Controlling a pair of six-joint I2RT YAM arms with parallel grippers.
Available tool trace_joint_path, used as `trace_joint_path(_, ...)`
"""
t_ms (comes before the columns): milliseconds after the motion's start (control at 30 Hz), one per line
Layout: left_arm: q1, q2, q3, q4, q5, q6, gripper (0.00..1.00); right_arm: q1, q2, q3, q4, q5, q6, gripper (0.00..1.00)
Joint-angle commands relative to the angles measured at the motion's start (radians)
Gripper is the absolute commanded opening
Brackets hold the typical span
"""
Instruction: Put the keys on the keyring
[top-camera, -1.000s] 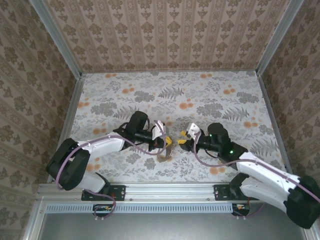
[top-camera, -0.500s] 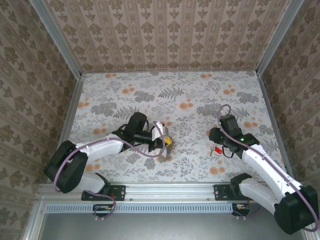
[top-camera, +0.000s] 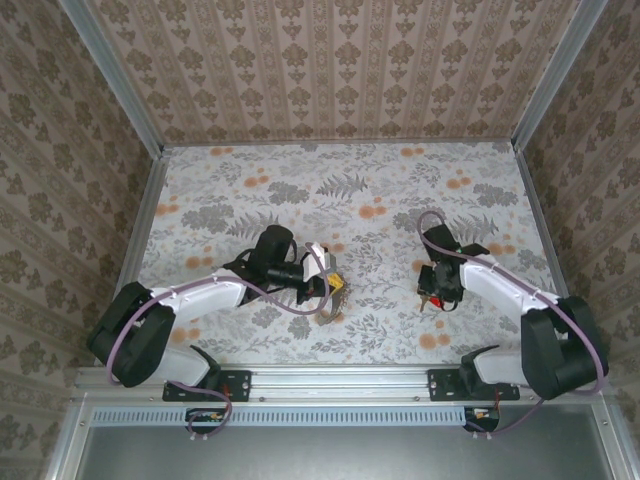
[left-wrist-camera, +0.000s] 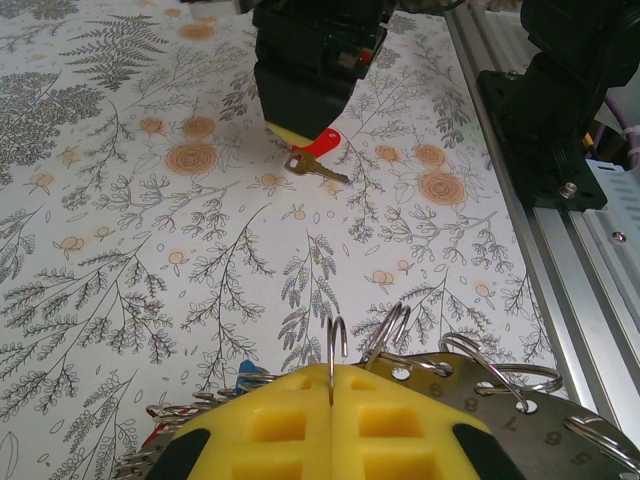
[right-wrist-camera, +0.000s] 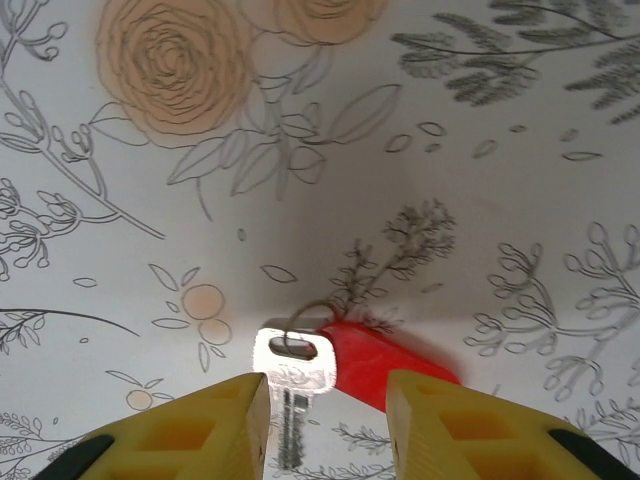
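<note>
**Left hand** (left-wrist-camera: 330, 385): yellow pads (left-wrist-camera: 270, 430) pressed together, pinching a thin wire loop (left-wrist-camera: 331, 350) that stands up off the keyring (left-wrist-camera: 500, 405). The keyring is a wide grey metal band with numbered holes and small split rings. It is held low over the floral-print desk (left-wrist-camera: 150, 250), near the front edge. A blue plastic scrap (left-wrist-camera: 246, 371) and toothed silver blades (left-wrist-camera: 150, 445) show just beside the band. Cannot tell whether these are keys already threaded on.

**Right hand** (right-wrist-camera: 326, 392): yellow fingers (right-wrist-camera: 200, 420) apart, nothing gripped, poised over a small silver key with a red plastic tag (right-wrist-camera: 385, 365). The key lies flat on the desk between the two fingertips, well apart from the keyring, off to the right.

**Judgement:** the ring is secured. The red-tagged key is not yet picked up, so grasping it, carrying it across and threading it all remain. Task looks midway at best.
</note>
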Motion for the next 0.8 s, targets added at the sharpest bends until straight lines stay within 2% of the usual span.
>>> trace_joint_path(0, -0.007, -0.026, 0.002, 0.021, 0.014, -0.015, 0.0, 0.024, 0.053, 0.042, -0.032, 0.023, -0.023, 0.38)
trace_joint_path(233, -0.007, -0.023, 0.003, 0.017, 0.014, -0.016, 0.0, 0.035, 0.137, 0.073, -0.037, 0.059, -0.027, 0.34)
trace_joint_path(400, -0.007, -0.019, 0.007, 0.014, 0.014, -0.014, 0.0, 0.04, 0.139, 0.077, -0.039, 0.081, -0.03, 0.26)
trace_joint_path(633, -0.007, -0.012, 0.017, 0.012, 0.019, -0.013, 0.0, 0.04, 0.135, 0.083, -0.046, 0.093, -0.034, 0.21)
trace_joint_path(667, -0.006, -0.011, 0.017, 0.011, 0.02, -0.013, 0.0, 0.039, 0.136, 0.081, -0.046, 0.092, -0.035, 0.17)
trace_joint_path(767, -0.007, -0.012, 0.02, 0.006, 0.02, -0.011, 0.0, 0.039, 0.141, 0.08, -0.049, 0.092, -0.034, 0.16)
